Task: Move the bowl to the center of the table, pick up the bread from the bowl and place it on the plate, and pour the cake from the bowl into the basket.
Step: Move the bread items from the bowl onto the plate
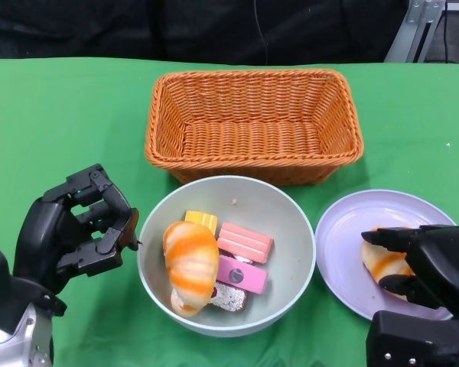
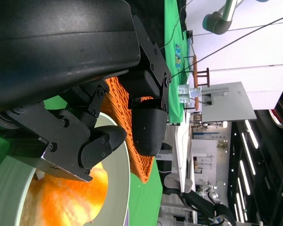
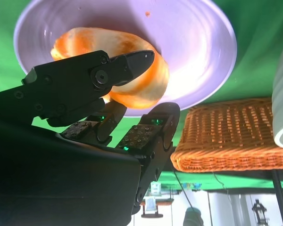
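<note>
Pale green bowl (image 1: 226, 256) sitting mid-table on green tablecloth (image 1: 61, 122), just in front of orange wicker basket (image 1: 254, 126). Bowl rim close to basket's near wall; whether touching, cannot tell. Inside bowl: orange-and-cream striped bread roll (image 1: 190, 264) on the left, leaning over the other pieces; yellow-topped cake block (image 1: 201, 222) behind it; pink striped cake slab (image 1: 245, 242) toward centre; magenta cake piece (image 1: 240, 274) in front of that; darker piece (image 1: 229, 298) low near the front wall, partly hidden under the roll.

Lilac plate (image 1: 344, 245) just right of bowl, rims near but apart. Second striped bread piece (image 1: 384, 260) lying on plate, near its front-right part.

Right hand (image 1: 436, 267) over plate's near side, fingers (image 3: 127, 66) open around the bread piece, above and below. Right wrist view confirms: bread (image 3: 141, 89) not clamped between upper finger and lower fingers, plate (image 3: 198, 42) behind it, basket (image 3: 236, 136) beyond plate.

Left hand (image 1: 80, 229) just left of bowl, beside rim, fingers curled inward and bunched, nothing visibly held. Fingertips nearly at bowl's outer wall; contact unclear. Left wrist view: curled fingers (image 2: 146, 127) above bowl rim (image 2: 120, 188), roll (image 2: 66, 202) visible inside, basket (image 2: 127, 117) behind.

Basket with nothing visible inside.
</note>
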`<state>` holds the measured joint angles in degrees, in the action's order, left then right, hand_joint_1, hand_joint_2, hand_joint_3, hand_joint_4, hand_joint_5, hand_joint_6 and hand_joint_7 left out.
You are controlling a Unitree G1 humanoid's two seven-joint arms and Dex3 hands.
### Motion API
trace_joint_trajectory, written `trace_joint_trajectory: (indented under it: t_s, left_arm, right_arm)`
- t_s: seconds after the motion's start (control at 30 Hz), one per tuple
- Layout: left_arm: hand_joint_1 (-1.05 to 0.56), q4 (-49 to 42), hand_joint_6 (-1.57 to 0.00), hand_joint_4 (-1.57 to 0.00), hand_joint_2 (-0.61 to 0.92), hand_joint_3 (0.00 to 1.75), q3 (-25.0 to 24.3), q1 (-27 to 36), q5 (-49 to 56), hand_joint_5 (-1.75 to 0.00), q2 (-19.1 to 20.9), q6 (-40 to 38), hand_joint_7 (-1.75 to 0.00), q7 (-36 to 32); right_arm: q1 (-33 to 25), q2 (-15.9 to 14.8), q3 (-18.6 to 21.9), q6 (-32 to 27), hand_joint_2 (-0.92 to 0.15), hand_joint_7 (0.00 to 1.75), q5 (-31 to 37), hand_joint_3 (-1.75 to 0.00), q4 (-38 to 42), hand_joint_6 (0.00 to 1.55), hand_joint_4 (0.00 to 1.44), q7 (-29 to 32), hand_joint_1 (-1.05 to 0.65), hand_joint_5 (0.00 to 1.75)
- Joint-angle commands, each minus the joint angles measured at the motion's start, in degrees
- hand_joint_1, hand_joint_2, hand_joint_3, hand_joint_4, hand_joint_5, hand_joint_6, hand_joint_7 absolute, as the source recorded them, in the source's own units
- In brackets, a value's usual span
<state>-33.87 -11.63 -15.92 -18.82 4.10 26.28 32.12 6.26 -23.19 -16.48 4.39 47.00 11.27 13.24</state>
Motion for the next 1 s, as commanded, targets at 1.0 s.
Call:
trace_joint_trajectory:
  t_s: [1.0]
  left_arm:
    - [0.03,-1.8,-0.77,-0.79,0.65,0.99,-0.2,-0.5,0.3,-1.7,1.4,0.7,-1.47,0.4]
  right_arm:
    - [-5.5,4.5,-0.4,-3.7,-0.92,0.04,4.6,-0.13,-25.1,0.71,0.76,1.6,-0.75,0.12]
